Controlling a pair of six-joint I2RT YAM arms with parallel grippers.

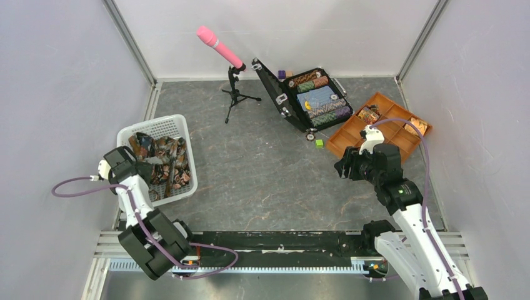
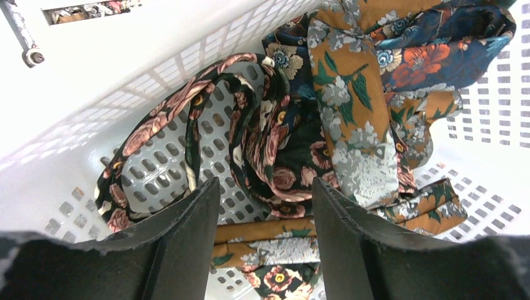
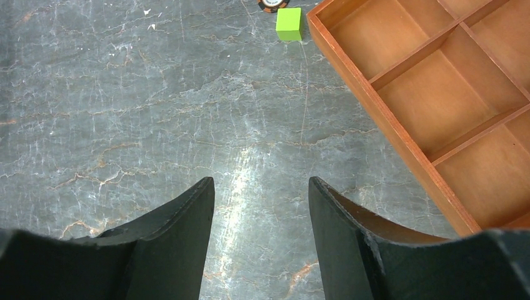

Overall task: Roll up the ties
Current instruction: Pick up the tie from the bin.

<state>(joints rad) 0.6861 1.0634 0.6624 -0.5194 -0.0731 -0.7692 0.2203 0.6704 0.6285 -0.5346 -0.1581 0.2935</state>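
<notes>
Several ties [image 1: 161, 159] lie tangled in a white perforated basket [image 1: 164, 120] at the left. In the left wrist view I see a tan-gold floral tie [image 2: 356, 106], a dark tie with pink roses [image 2: 269, 144] and a blue tie with orange flowers [image 2: 450, 50]. My left gripper [image 2: 265, 187] is down inside the basket [image 2: 125, 69]. Its jaws stand apart over a folded tan-gold strip [image 2: 281, 240], with nothing pinched. My right gripper [image 3: 261, 184] hangs open over bare grey table, holding nothing. From above, the right gripper [image 1: 344, 167] is beside the orange tray.
An orange wooden compartment tray [image 1: 381, 128] sits at the right, its edge [image 3: 375, 119] close to my right fingers. A green cube [image 3: 289, 24] lies by its corner. An open case of poker chips [image 1: 315, 97] and a pink microphone on a tripod [image 1: 220, 47] stand at the back.
</notes>
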